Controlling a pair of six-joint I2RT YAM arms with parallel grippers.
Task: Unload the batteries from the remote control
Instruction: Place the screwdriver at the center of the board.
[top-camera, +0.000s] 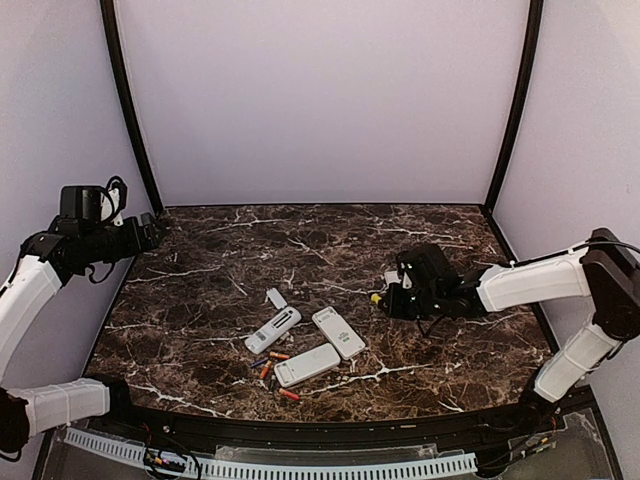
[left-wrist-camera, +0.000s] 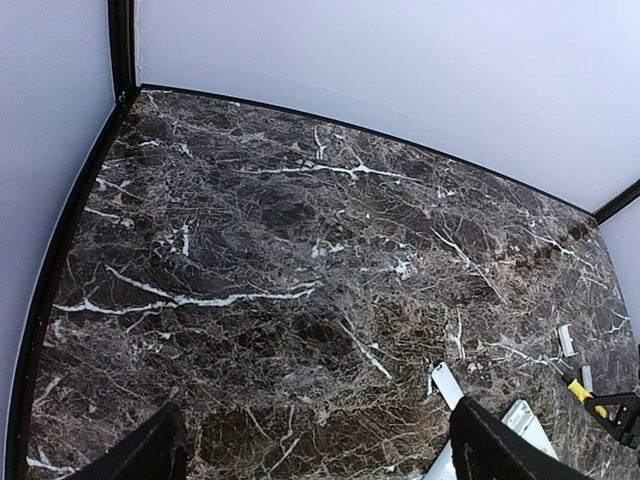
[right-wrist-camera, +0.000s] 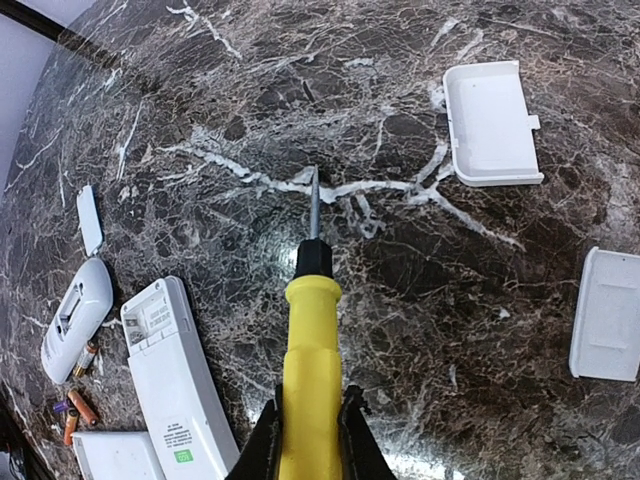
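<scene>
Orange-red batteries (right-wrist-camera: 82, 406), tiny thin cylinders, lie loose on the table (right-wrist-camera: 400, 250) left of the right pincer (right-wrist-camera: 310, 440), which pinches a yellow-handled screwdriver (right-wrist-camera: 310, 340); the left pincer (left-wrist-camera: 320, 455) stands spread.

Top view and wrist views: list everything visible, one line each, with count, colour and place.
remotes: three, white, front centre of table
battery covers: three, white, loose; two near the screwdriver tip, one by the remotes
batteries: at least four, mostly orange-red, one bluish, beside the remotes
screwdriver: one, yellow handle, held right of the remotes
table: one, dark marble
left end effector: open, empty, back left
right end effector: shut on screwdriver
</scene>
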